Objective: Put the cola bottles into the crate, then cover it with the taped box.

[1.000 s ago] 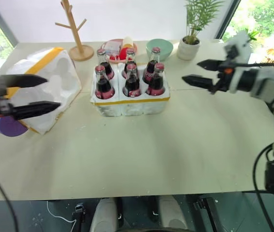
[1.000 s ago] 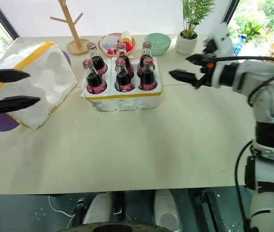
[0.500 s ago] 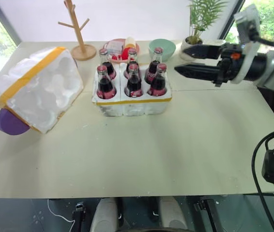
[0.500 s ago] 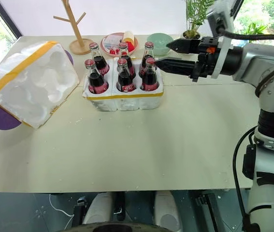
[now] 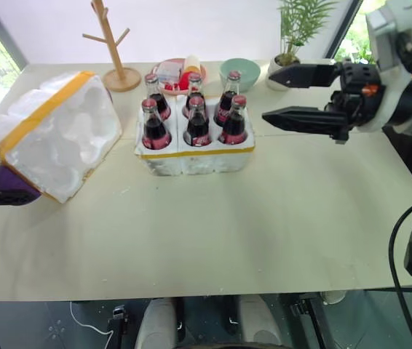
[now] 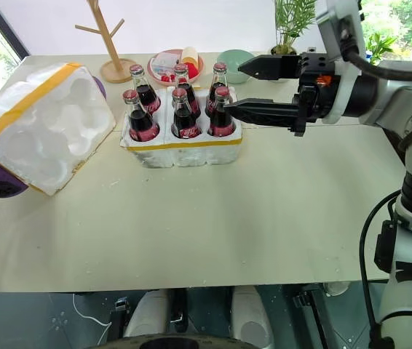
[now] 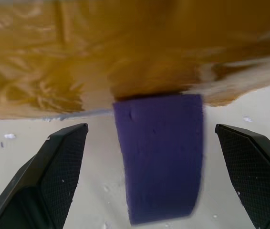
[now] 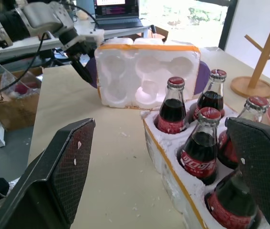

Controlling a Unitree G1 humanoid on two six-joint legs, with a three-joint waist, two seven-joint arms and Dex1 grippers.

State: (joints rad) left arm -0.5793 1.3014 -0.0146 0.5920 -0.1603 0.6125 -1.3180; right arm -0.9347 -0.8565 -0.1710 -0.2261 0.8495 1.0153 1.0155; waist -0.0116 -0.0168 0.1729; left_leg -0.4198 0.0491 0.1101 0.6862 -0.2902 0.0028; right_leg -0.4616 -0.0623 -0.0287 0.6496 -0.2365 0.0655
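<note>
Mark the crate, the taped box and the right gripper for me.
crate (image 5: 191,156), left eye view, on its front wall below the yellow band.
taped box (image 5: 68,145), left eye view, on its hollow white underside.
right gripper (image 5: 276,94), left eye view, midway between its two open fingertips.

The low white styrofoam crate with a thin yellow tape band (image 5: 195,154) served as landmark. Six small red-capped glass cola bottles (image 5: 196,123) stood in its wells. Left of it, apart, the large yellow-taped styrofoam box (image 5: 57,134) stood on its side with a purple piece (image 5: 8,185) at each end. Behind it stood a wooden branched stand (image 5: 111,45), a red plate (image 5: 178,73), a pale green bowl (image 5: 239,71) and a potted plant (image 5: 292,45).
</note>
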